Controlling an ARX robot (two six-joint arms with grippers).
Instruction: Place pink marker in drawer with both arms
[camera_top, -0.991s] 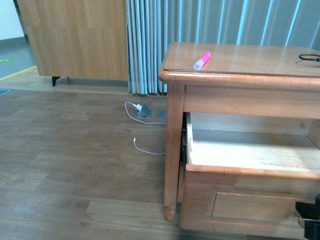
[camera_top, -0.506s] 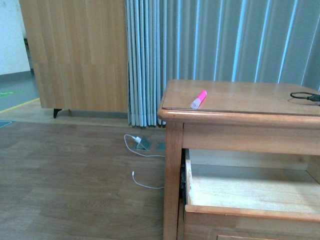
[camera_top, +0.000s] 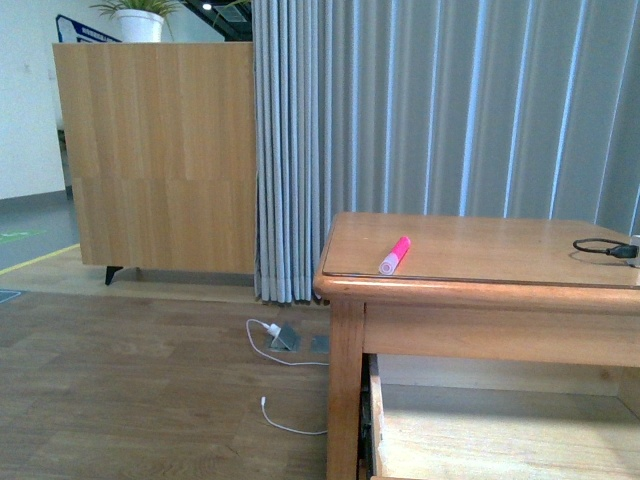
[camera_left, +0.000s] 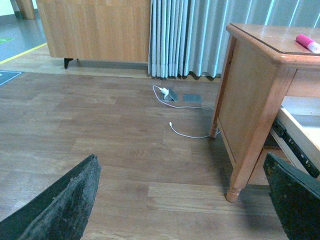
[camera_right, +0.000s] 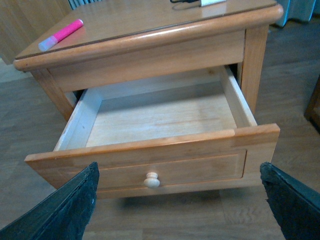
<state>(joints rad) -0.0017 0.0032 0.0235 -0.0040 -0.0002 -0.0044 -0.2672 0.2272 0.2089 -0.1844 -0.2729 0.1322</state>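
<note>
The left end effector (camera_left: 181, 161) hangs low over the floor (camera_left: 100, 130) beside the cabinet (camera_left: 250, 90). Its fingers (camera_left: 65, 205) are spread wide with nothing between them. Further right, the marker (camera_top: 394, 255) lies on the tabletop (camera_top: 480, 250) near the front left corner, angled away from the edge and well apart from both arms. Below it the drawer (camera_right: 160, 115) is pulled out and bare inside. Its knob (camera_right: 152, 180) faces the right end effector (camera_right: 178, 170), which hovers in front, gaping just as wide and holding nothing. A black cable (camera_top: 600, 246) lies at the tabletop's far right.

Opening looks done, so picking up the marker is the step in hand. One arm, likely the left on the marker's side, must rise above the tabletop, set its fingers across the barrel and close. It would then carry the marker over the open drawer and release it.
</note>
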